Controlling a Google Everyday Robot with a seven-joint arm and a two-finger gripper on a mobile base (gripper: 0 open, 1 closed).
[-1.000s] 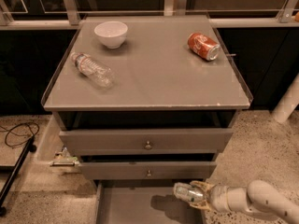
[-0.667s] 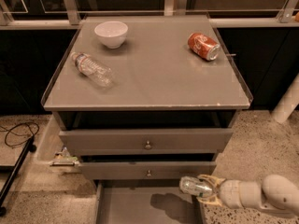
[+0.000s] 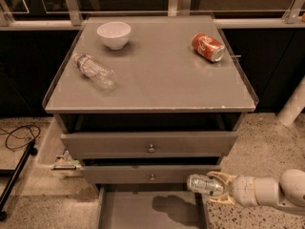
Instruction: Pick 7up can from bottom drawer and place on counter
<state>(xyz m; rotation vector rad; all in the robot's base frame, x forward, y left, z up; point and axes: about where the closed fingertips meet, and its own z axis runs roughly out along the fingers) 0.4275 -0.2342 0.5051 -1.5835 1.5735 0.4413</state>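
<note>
My gripper [image 3: 214,187] comes in from the lower right and is shut on the 7up can [image 3: 204,184], a silvery can held on its side. It hangs above the right edge of the open bottom drawer [image 3: 143,211], level with the middle drawer front. The can's shadow falls on the drawer's grey floor. The counter [image 3: 162,80] is the broad glossy grey top of the cabinet, well above the can.
On the counter lie a white bowl [image 3: 114,34] at the back left, a clear plastic bottle [image 3: 94,71] on its side at the left, and a red-orange soda can [image 3: 208,47] on its side at the back right. Two upper drawers [image 3: 150,144] are slightly ajar. A black cable [image 3: 16,137] lies on the floor at left.
My gripper has lifted the 7up can up and a little to the right, out of the bottom drawer, and my arm has drawn back towards the right.
</note>
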